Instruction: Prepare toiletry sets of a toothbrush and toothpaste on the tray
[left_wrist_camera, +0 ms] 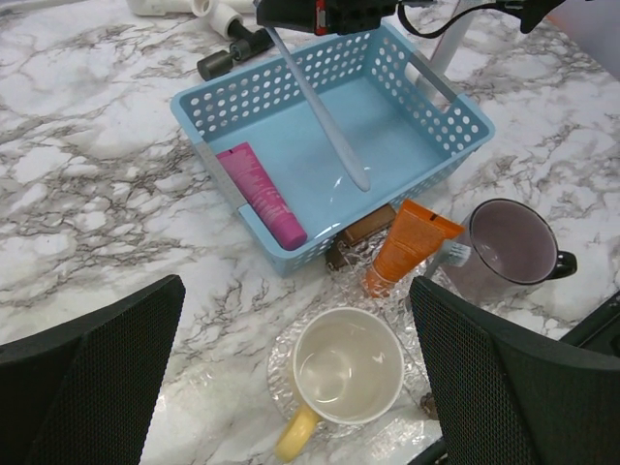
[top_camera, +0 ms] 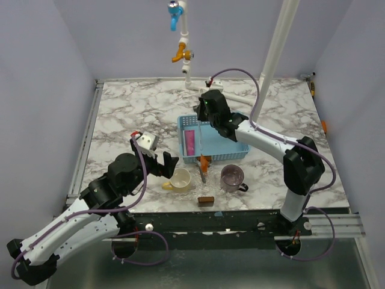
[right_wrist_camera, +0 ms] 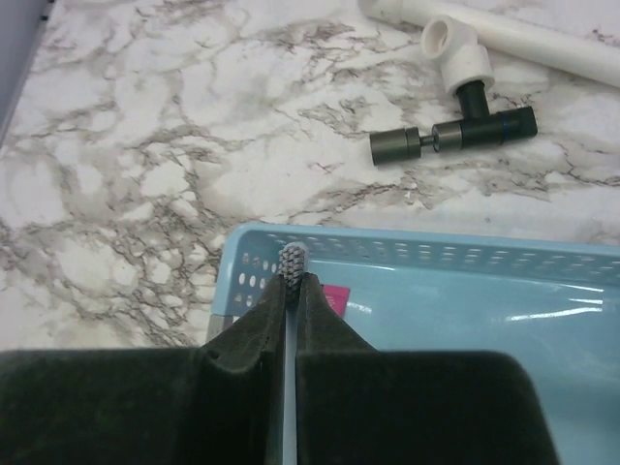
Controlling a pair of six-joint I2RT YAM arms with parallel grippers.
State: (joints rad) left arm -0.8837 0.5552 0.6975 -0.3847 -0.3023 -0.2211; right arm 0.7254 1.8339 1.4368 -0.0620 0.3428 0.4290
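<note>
1. Marbled surface (top_camera: 120,114) from above: the right tool (top_camera: 203,114) hangs over the far edge of the blue basket (top_camera: 225,155). The left tool (top_camera: 161,164) gapes wide and empty near a cream cup (top_camera: 180,179).
2. Left wrist: the toothbrush (left_wrist_camera: 325,111) slants down into the blue basket beside a pink tube (left_wrist_camera: 263,194). The orange toothpaste (left_wrist_camera: 407,247) lies just outside it, next to a purple cup (left_wrist_camera: 504,247).
3. Right wrist: the right tool is pinched tight on the toothbrush, bristles poking out.

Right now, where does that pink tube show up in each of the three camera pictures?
Top external: the pink tube lies inside the blue tray, along its left wall.
Left wrist: centre-left, against the tray's left-hand wall.
Right wrist: only a pink corner shows, low centre, just inside the tray's rim.
Shared landmark: the blue tray.
</note>
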